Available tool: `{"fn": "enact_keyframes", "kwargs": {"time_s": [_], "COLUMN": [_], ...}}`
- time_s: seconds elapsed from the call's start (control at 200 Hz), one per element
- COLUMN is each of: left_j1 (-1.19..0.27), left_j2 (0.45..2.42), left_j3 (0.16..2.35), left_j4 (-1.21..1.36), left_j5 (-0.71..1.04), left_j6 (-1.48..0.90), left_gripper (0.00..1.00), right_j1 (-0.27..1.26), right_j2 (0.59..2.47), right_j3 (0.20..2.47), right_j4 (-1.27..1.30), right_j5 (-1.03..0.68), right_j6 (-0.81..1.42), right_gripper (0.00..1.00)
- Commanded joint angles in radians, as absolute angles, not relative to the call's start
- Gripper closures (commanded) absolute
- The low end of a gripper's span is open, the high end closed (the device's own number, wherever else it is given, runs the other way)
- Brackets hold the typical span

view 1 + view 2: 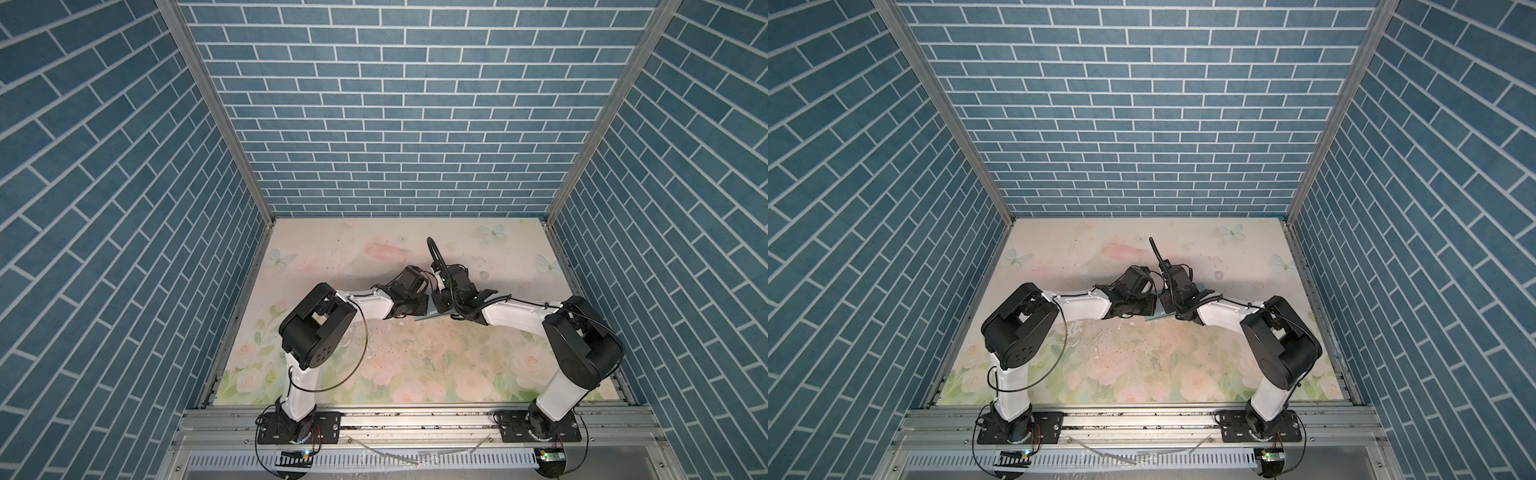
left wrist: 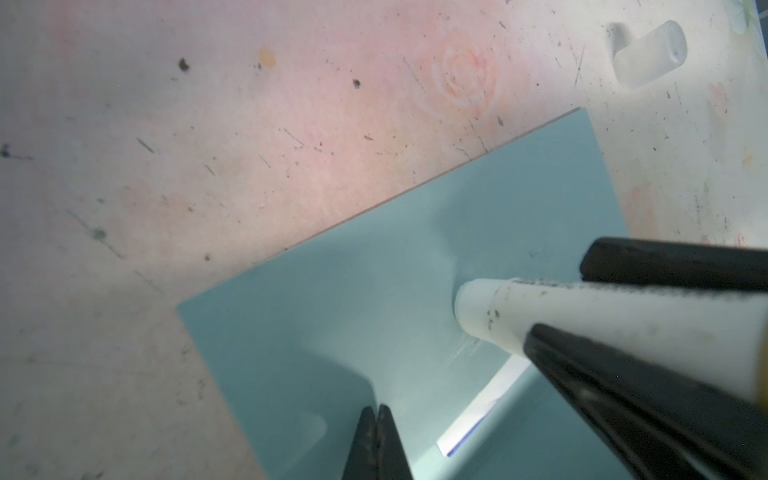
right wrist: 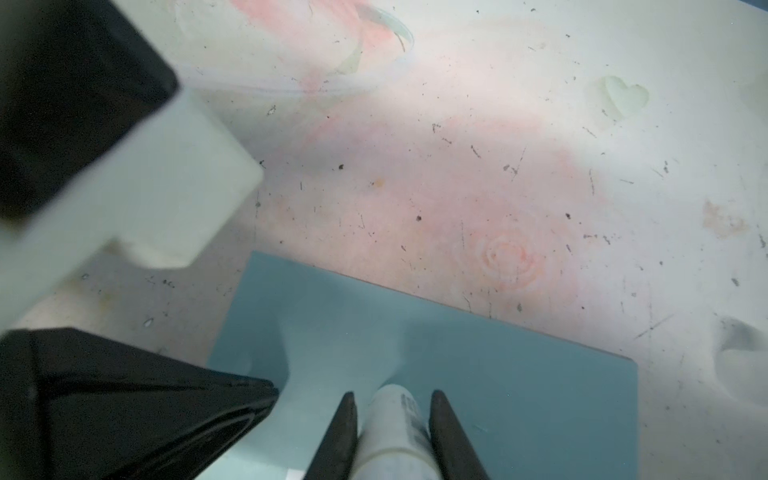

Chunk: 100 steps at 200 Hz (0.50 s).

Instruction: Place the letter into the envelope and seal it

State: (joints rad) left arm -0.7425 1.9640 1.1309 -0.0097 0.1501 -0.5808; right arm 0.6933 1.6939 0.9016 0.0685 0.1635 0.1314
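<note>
Right gripper (image 3: pixel 392 395) fingers pinch a white glue stick (image 3: pixel 395 432), tip on the envelope (image 3: pixel 519 395). Left gripper (image 2: pixel 376 409) fingers, pressed together, rest on the envelope near the exposed letter (image 2: pixel 469 419).

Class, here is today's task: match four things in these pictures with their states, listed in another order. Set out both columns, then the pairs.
1 envelope
2 letter
3 glue stick
4 left gripper

a shut, tips over the envelope
b held in the right gripper
c teal, lying on the table
d white strip peeking from the envelope

Pairs: 1-c; 2-d; 3-b; 4-a
</note>
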Motion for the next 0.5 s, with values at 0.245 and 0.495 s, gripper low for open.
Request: {"fn": "enact_keyframes", "kwargs": {"time_s": [0.245,0.495], "left_j1": [-0.735,-0.735], "left_j2": [2.032,2.032], "left_j3": [1.104,1.103], "left_j4": [-0.14,-0.14], "left_j5": [0.098,0.099], "left_j6": [-0.586,-0.586], "left_gripper": [1.0,1.0], "right_j1": [0.652,0.642], "right_j2": [1.68,1.68], "right_j3": [0.876,0.873], "right_j4": [-0.025,-0.034], "right_j5": [0.261,0.269], "right_j6": [0.074,0.071], "right_gripper": [1.0,1.0]}}
